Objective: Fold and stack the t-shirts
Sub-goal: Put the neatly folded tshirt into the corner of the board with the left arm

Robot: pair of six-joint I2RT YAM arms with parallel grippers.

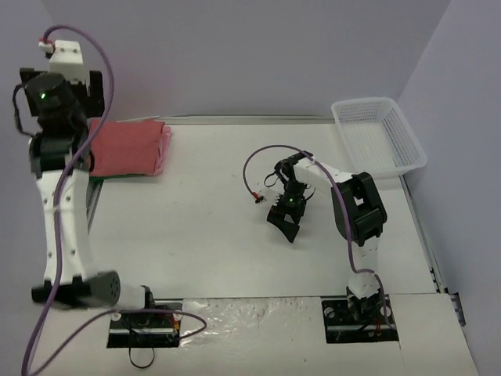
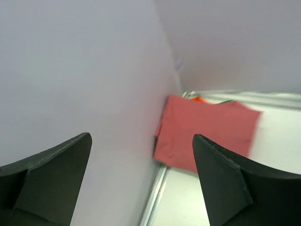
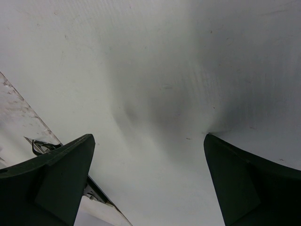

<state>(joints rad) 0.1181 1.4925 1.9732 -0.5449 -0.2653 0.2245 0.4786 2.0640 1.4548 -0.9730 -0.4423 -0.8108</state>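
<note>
top external: the dusty-red t-shirt lies folded at the far left edge of the table, partly behind the upright left arm. the right gripper hangs over mid-table, well apart from the white basket.
left wrist: the left gripper is released, jaws wide, nothing between them. the dusty-red t-shirt lies beyond, against the wall.
right wrist: the right gripper is released, jaws wide, over the table surface.

Ten o'clock: plain dusty-red folded cloth t-shirt; two o'clock: white plastic mesh basket; plain white table.
</note>
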